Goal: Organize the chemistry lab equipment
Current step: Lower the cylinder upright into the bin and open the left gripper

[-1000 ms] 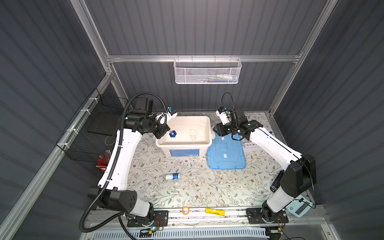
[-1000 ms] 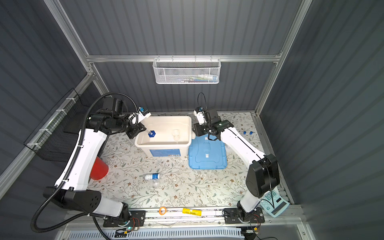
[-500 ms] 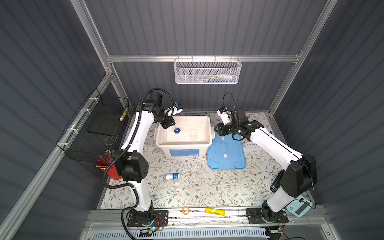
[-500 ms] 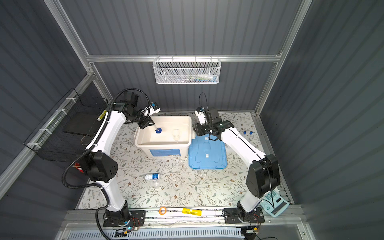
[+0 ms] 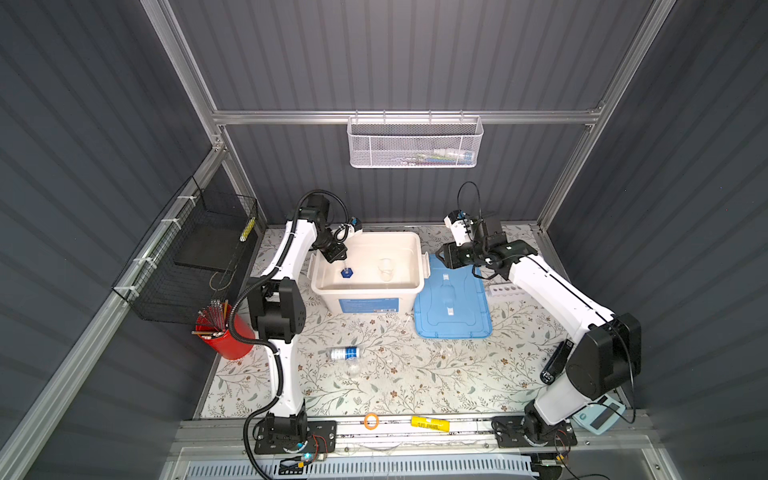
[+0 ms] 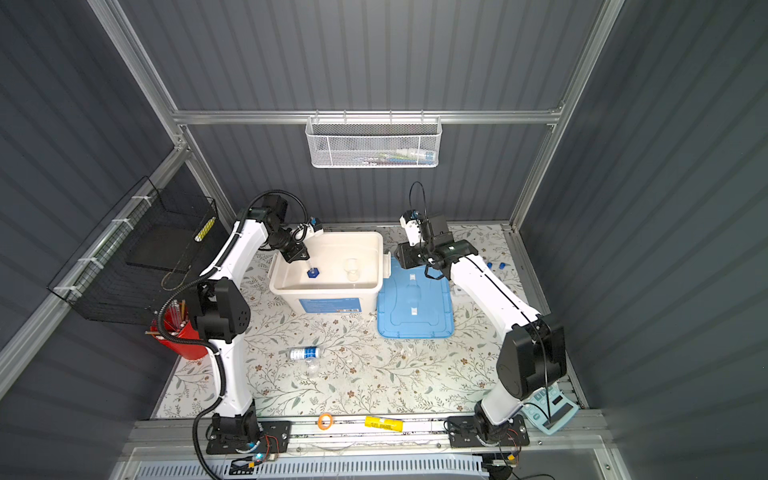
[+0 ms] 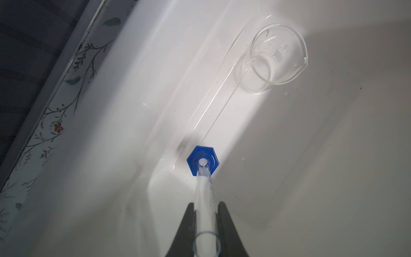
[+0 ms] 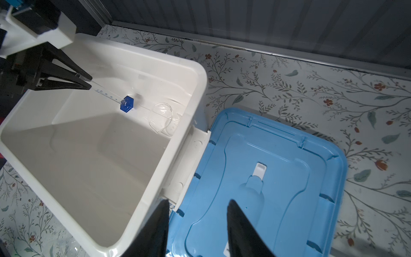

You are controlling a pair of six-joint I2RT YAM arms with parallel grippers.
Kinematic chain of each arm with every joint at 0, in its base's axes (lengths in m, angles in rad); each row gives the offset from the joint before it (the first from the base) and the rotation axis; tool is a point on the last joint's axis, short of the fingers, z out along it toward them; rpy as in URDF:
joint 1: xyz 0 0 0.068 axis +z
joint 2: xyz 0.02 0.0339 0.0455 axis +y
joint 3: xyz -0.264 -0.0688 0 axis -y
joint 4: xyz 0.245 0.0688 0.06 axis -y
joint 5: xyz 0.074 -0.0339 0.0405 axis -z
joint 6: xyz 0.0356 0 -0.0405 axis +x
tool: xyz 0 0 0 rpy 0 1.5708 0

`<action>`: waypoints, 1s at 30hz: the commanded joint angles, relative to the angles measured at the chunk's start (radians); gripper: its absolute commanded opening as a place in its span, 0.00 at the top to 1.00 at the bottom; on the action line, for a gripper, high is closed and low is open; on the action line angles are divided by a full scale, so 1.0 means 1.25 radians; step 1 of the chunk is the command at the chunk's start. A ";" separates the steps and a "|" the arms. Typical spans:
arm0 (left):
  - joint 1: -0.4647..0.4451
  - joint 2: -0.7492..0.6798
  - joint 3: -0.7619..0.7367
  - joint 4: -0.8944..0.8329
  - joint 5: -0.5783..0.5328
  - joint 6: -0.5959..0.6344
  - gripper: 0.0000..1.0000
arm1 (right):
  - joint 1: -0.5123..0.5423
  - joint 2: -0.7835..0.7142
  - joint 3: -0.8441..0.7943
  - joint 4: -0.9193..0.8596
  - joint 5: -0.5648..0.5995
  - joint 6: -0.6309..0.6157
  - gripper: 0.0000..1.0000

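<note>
Placing cylinder (image 7: 204,184) in white bin (image 5: 365,287): left gripper (image 7: 205,204) clamped on its tube, base near floor. Next: set upright, release; right gripper (image 8: 198,201) part-open, empty.

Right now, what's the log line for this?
left gripper: shut on cylinder inside bin | right gripper: open, empty | beaker: in bin

well-lit top views; bright glare patch inside white bin (image 7: 311,155), soft left-wrist edges
</note>
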State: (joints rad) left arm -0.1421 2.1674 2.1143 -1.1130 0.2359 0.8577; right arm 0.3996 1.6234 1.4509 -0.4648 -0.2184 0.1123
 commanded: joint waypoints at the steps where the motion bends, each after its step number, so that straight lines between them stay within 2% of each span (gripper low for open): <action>1: 0.002 0.017 0.035 -0.004 0.003 0.017 1.00 | -0.004 -0.002 -0.004 -0.009 -0.008 0.009 0.55; 13: 0.002 0.066 0.049 0.010 0.002 0.015 1.00 | -0.005 0.017 0.011 -0.023 -0.009 0.010 0.56; 16: 0.002 0.066 0.049 0.014 0.003 0.015 0.92 | -0.004 0.022 0.017 -0.028 -0.009 0.010 0.55; 19: 0.002 0.065 0.049 0.018 -0.001 0.016 0.78 | -0.004 0.024 0.020 -0.028 -0.011 0.011 0.55; 22: 0.002 0.064 0.052 0.020 -0.001 0.016 0.70 | -0.004 0.025 0.020 -0.029 -0.010 0.010 0.56; 30: 0.002 0.061 0.055 0.023 -0.001 0.017 0.66 | -0.004 0.025 0.020 -0.029 -0.009 0.010 0.56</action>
State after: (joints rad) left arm -0.1421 2.2333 2.1555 -1.0756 0.2317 0.8688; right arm 0.3988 1.6447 1.4536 -0.4946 -0.2214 0.1207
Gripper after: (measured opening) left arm 0.342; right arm 0.445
